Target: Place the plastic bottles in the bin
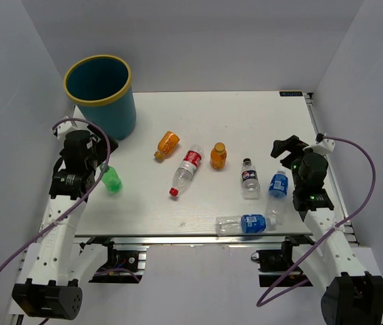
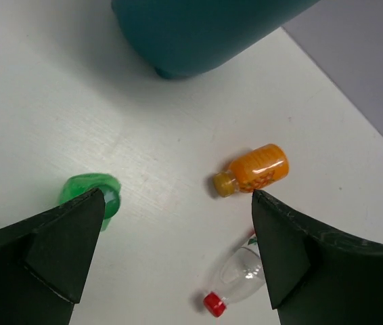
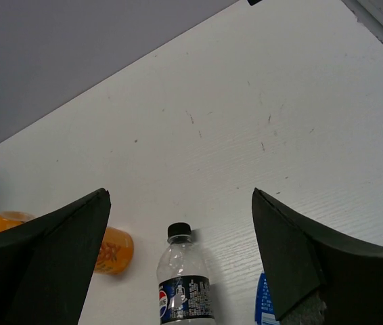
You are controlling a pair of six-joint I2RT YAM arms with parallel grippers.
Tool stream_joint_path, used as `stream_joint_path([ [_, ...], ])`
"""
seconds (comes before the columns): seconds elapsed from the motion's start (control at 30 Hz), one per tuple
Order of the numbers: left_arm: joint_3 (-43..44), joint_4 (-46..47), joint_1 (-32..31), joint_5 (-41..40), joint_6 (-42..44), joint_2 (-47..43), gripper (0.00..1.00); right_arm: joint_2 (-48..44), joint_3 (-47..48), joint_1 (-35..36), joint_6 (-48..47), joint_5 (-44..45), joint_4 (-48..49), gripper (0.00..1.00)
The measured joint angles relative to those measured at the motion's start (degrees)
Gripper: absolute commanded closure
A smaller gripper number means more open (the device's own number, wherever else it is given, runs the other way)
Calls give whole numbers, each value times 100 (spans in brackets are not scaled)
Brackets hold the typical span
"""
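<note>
Plastic bottles [image 1: 185, 170], all seven, lie loose outside the bin [image 1: 115, 116]. My left gripper [image 2: 178, 200], nearest the bin, and right gripper [image 3: 179, 200] gape empty, ready to grasp.

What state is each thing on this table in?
bin, upright, top open
green bottle, on table, ungripped
orange bottle nearer bin, lying down
other orange bottle, on table
red-label bottle, lying, capped
black-capped bottle, lying, capped
near-edge blue-label bottle, lying
third blue-label bottle, on table
left end effector, open, empty
right end effector, open, empty
</note>
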Motion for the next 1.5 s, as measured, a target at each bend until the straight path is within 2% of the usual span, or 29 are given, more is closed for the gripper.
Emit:
stream_joint_path([
  [0.2,-17,-929,0,-417,46,-133,2,-46,0,0,-103,-348,-31,11],
  [0.37,-511,-1145,4,-428,90,-52,2,-52,-4,0,-282,-890,116,11],
  [0.53,-898,-997,4,-319,105,131,2,282,160,2,-393,-1178,13,11],
  [0.67,-905,-1014,7,-560,-44,365,2,490,240,2,-391,-1134,-66,11],
  [1.0,-905,-973,11,-892,-341,863,2,446,238,2,-293,-986,50,11],
  [1.33,-1082,-348,11,-857,-483,1556,2,398,238,0,-170,-765,74,11],
  [1.43,-1241,-247,11,-885,-542,1591,8,398,238,0,-164,-772,74,11],
  [1.5,-1279,-238,11,-890,-568,1596,16,398,238,0,-153,-774,76,11],
])
